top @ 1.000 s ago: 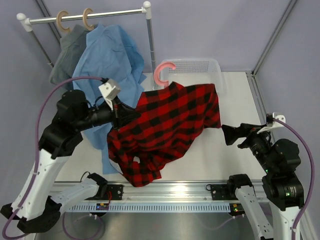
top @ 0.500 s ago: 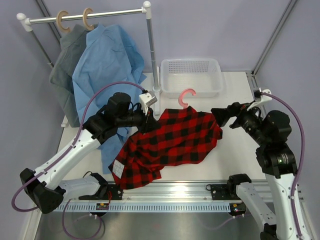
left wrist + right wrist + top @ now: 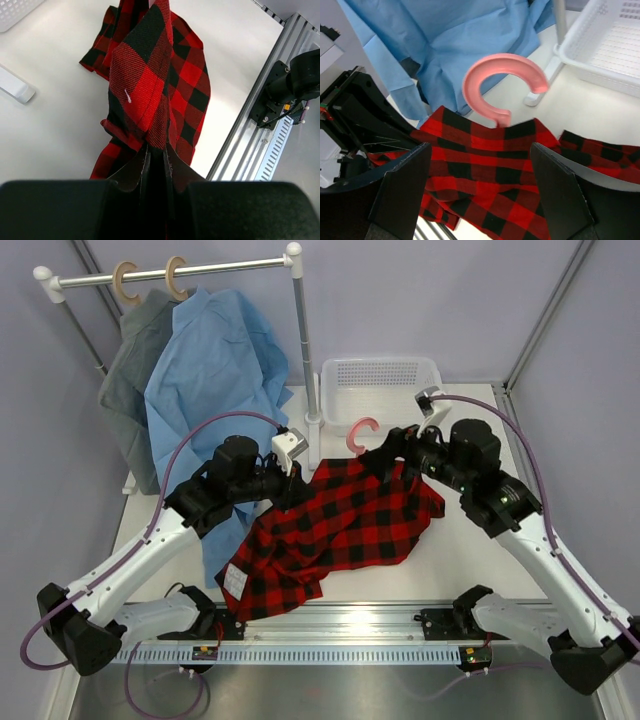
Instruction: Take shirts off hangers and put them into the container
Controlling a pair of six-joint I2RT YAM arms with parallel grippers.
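- Left gripper [image 3: 157,152]: jaws pressed together, pinching a fold of the red-and-black plaid fabric shirt [image 3: 345,525]. In the left wrist view the cloth runs straight out from between the fingertips.
- Plaid shirt: one end is lifted at the left gripper. The rest spreads over the white table [image 3: 470,560] between the two arms, with its lower corner near the table's front edge. It lies outside the container, on the near side of it.
- Pink plastic hanger [image 3: 502,80]: its rounded hook stands up out of the plaid shirt's collar. The body of the hanger is hidden inside the cloth.
- Right gripper [image 3: 392,448]: jaws spread wide, holding nothing. In the right wrist view the two fingers [image 3: 402,187] flank the collar area just below the pink hook.
- White perforated plastic basket [image 3: 385,418]: stands at the far side of the table, just beside the rack post.
- Light blue shirt [image 3: 215,360] and grey shirt [image 3: 130,360]: each hangs from a tan hanger hook [image 3: 177,275] on the white rail [image 3: 230,268] at far left.
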